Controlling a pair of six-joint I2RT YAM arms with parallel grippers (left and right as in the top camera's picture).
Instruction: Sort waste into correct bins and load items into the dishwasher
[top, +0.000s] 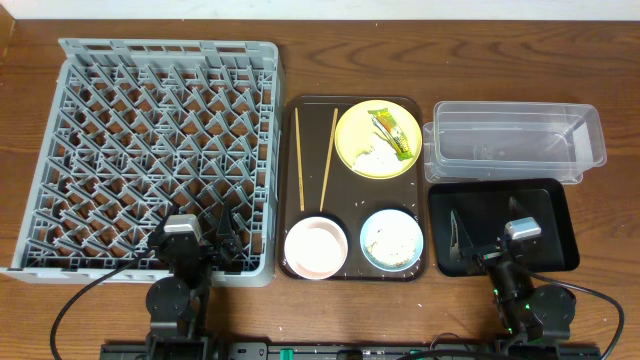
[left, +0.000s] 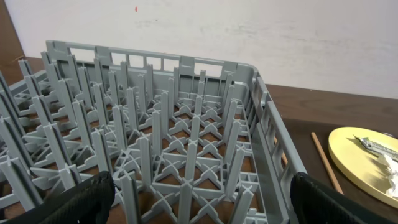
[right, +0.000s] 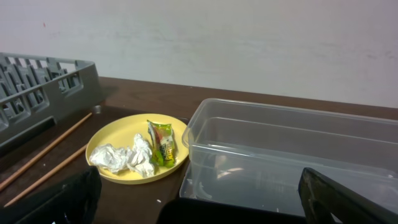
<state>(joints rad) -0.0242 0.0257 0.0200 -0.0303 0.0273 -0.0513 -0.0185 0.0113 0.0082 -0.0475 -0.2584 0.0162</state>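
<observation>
L fingers (left: 199, 196), R fingers (right: 199, 193) spread, empty | tissue (right: 118, 158) sharp on R wrist (overhead: blur)

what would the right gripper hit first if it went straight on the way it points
Probably the white wall behind the table, past the clear tub; depth is unclear.

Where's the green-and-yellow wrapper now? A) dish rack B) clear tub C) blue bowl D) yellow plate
D: the wrapper lies on the yellow plate beside the crumpled tissue, in both the overhead and right wrist views.
</observation>
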